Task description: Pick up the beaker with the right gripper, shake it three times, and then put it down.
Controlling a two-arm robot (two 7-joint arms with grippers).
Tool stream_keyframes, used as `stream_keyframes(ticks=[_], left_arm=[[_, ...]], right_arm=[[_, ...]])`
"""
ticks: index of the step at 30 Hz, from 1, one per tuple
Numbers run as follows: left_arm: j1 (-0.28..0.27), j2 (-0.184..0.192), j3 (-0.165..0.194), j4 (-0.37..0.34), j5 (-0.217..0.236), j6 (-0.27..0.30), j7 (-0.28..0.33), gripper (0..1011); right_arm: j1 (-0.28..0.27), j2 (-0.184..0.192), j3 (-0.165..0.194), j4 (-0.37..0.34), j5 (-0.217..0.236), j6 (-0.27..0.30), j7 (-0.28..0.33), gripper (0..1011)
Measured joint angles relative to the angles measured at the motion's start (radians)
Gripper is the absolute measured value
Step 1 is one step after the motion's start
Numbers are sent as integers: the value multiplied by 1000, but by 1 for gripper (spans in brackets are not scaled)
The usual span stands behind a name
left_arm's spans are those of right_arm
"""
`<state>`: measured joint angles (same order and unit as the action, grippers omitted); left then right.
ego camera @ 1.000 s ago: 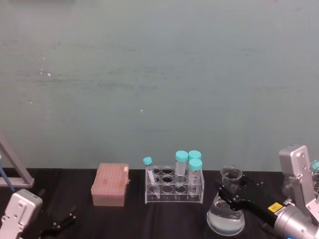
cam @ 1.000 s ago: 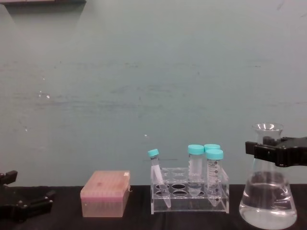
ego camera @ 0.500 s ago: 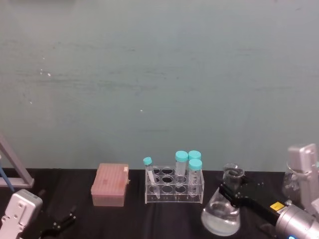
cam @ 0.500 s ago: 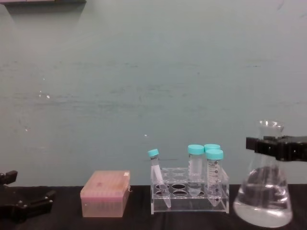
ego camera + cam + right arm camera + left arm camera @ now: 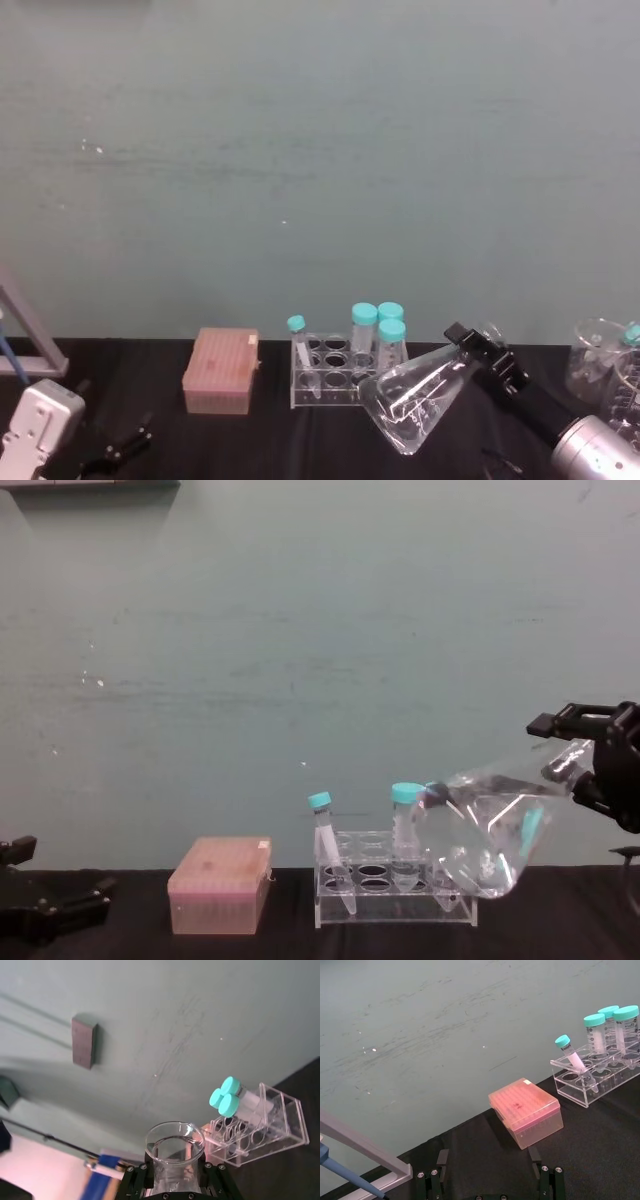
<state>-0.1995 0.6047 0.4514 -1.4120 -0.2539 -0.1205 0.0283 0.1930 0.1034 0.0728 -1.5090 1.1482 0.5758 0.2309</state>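
Half a second ago the beaker (image 5: 415,395) hung nearly upright to the right of the tube rack (image 5: 330,385). Now it is off the desk (image 5: 270,440) and tipped steeply, with its wide base thrown over toward the rack. The right claw (image 5: 478,352) is closed on the neck just under the rim. In the right wrist view the jaws sit on either side of the neck.

The long axis runs from the claw down and leftward to the base. In the chest view the base covers the rack's right-hand teal-capped tubes (image 5: 407,794), and I cannot tell whether it clears them. That gap looks like what the return swing depends on.

There appears to be open room above the rack. More glassware (image 5: 598,355) stands right of the claw, limiting room that way.

The left claw (image 5: 118,450) rests wide open and empty, far left of the rack beyond the pink box (image 5: 221,370).
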Motion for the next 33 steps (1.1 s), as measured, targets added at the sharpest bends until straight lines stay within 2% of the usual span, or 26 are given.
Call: stream_keyframes(ticks=[3, 5, 6, 10, 13, 14, 15, 16, 18, 19, 23, 24, 25, 26, 28, 29, 31, 32, 33], left_arm=[[0, 0, 0, 0, 0, 0, 0, 1000], [0, 0, 0, 0, 0, 0, 0, 1000], [0, 0, 0, 0, 0, 0, 0, 1000], [0, 0, 0, 0, 0, 0, 0, 1000], [0, 0, 0, 0, 0, 0, 0, 1000], [0, 0, 0, 0, 0, 0, 0, 1000], [0, 0, 0, 0, 0, 0, 0, 1000], [0, 0, 0, 0, 0, 0, 0, 1000], [0, 0, 0, 0, 0, 0, 0, 1000], [0, 0, 0, 0, 0, 0, 0, 1000], [0, 0, 0, 0, 0, 0, 0, 1000], [0, 0, 0, 0, 0, 0, 0, 1000], [0, 0, 0, 0, 0, 0, 0, 1000], [0, 0, 0, 0, 0, 0, 0, 1000], [0, 0, 0, 0, 0, 0, 0, 1000], [0, 0, 0, 0, 0, 0, 0, 1000], [0, 0, 0, 0, 0, 0, 0, 1000], [0, 0, 0, 0, 0, 0, 0, 1000], [0, 0, 0, 0, 0, 0, 0, 1000]], right_arm=[[-3, -14, 14, -1, 37, 13, -33, 456], [-3, -7, 10, -3, 34, 9, -34, 456], [-3, -2, 7, -4, 29, 4, -32, 456], [1, 51, -35, -9, -47, -47, 2, 457], [10, 126, -96, -14, -165, -114, 53, 456], [16, 171, -135, -18, -242, -161, 78, 456], [20, 197, -157, -20, -283, -186, 92, 456], [30, 250, -202, -22, -385, -248, 112, 456], [40, 294, -239, -26, -462, -293, 120, 456], [52, 341, -280, -28, -560, -348, 121, 457], [79, 425, -360, -34, -754, -433, 106, 456], [91, 456, -390, -37, -845, -461, 93, 456], [98, 472, -408, -38, -894, -475, 86, 457], [109, 499, -437, -40, -976, -494, 70, 456], [120, 524, -465, -42, -1060, -512, 53, 456], [128, 542, -488, -43, -1129, -525, 38, 456], [135, 555, -506, -44, -1186, -535, 26, 457], [140, 564, -519, -44, -1231, -543, 14, 457], [142, 568, -525, -44, -1251, -547, 8, 456]])
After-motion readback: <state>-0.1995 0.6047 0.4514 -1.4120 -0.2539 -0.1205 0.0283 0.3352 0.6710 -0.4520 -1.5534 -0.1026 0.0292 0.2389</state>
